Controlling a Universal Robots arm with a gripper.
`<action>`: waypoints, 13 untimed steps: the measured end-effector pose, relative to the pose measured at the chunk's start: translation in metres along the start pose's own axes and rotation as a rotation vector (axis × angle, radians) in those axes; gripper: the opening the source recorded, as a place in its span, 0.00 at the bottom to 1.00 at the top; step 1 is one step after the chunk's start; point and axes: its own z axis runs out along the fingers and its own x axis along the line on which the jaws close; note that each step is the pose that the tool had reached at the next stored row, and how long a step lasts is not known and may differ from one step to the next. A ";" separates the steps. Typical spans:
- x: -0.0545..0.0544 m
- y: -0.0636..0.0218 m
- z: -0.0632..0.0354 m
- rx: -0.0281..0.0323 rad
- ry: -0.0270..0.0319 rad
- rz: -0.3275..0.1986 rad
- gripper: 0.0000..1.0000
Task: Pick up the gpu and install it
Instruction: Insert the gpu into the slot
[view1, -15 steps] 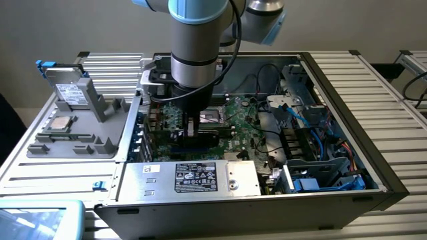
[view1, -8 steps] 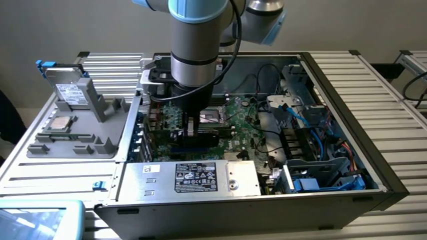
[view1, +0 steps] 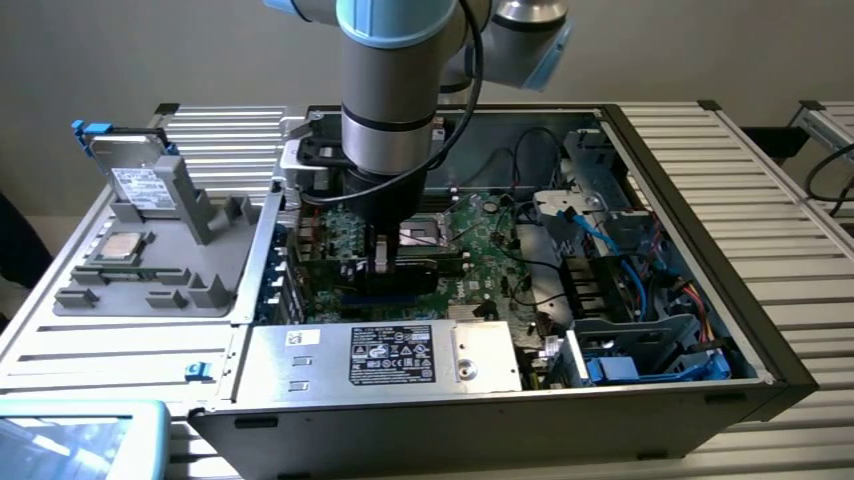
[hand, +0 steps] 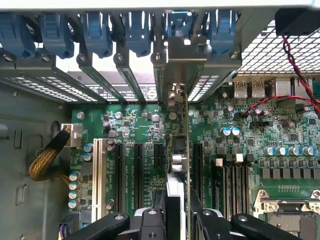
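The arm (view1: 387, 100) reaches down into the open computer case (view1: 694, 215), which lies on its side on the slatted bench (view1: 787, 190). The jaws are clamped on the upper edge of the gpu (hand: 179, 150), one finger on each face of the card.

The wrist view looks straight along the card. It stands on edge, upright over the motherboard (hand: 135, 125), and lines up with an expansion slot just beside the black slots (hand: 137, 170). Its silver end bracket (hand: 186, 52) sits in the rear opening of the case, among the blue latches (hand: 95, 30) and next to the blank slot covers (hand: 127, 80).

So the pick-up is done, and the card has been brought into the case and aligned. Whether its lower edge is pressed fully home in the slot cannot be told from here, since the card hides its own connector. The card is not yet released, and no latch visibly closes over the bracket. The hard drive (view1: 138, 185) stands on the grey tray (view1: 200, 262) at the exterior view's left, well apart from the work.
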 end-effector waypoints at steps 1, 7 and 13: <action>0.000 0.0000 0.0000 0.0000 0.0001 0.000 0.29; 0.002 -0.0001 0.0001 0.0000 -0.0006 0.000 0.29; 0.004 -0.0004 0.0000 -0.0003 -0.0051 -0.001 0.29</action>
